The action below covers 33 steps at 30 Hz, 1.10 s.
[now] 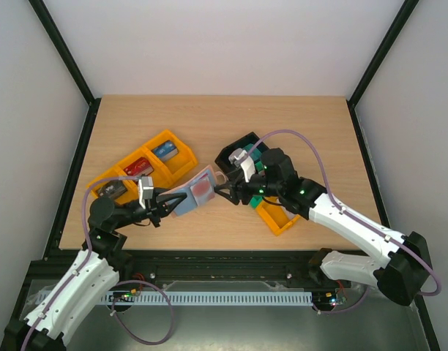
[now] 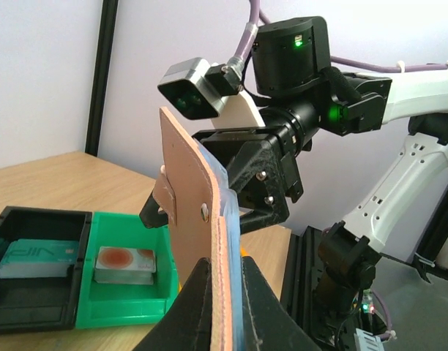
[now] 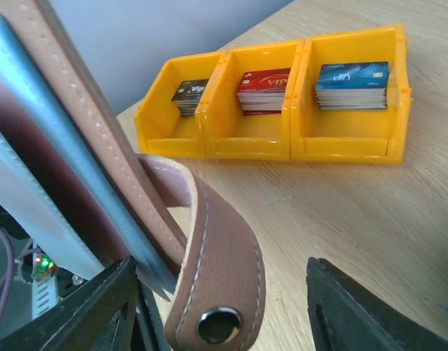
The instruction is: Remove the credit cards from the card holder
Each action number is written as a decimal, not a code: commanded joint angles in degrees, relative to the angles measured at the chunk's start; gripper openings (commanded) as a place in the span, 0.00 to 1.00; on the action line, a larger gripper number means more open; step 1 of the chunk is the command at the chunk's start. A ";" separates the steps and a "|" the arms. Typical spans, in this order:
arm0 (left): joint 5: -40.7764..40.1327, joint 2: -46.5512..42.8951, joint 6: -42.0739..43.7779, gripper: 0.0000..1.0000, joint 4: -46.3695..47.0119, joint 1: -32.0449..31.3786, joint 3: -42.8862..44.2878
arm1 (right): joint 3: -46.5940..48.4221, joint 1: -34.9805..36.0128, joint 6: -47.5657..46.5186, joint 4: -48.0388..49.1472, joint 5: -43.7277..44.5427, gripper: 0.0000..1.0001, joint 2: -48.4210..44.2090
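Top external: card holder [image 1: 197, 194] up in mid-air, long axis pointing from my left gripper [image 2: 222, 289] to my right gripper [image 3: 220, 281]. Left pinches its lower edge; right's fingers spread wide either side of its strap [image 3: 209, 219], nothing gripped.

Robotics lab cell — white panel walls [image 1: 209, 44], black frame posts [image 1: 64, 51], wooden table [image 1: 224, 117]
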 commanded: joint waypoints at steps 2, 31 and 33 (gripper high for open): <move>1.56 -0.33 2.19 0.02 3.04 0.36 2.14 | 0.09 0.16 -0.50 1.95 -4.72 0.67 1.14; -5.19 -0.06 -7.18 0.12 0.63 0.11 -1.23 | 6.85 9.71 8.05 10.31 1.45 0.02 7.91; -7.01 -0.32 -7.08 0.29 -0.87 0.62 -1.14 | 6.80 9.59 7.93 8.66 3.71 0.02 6.83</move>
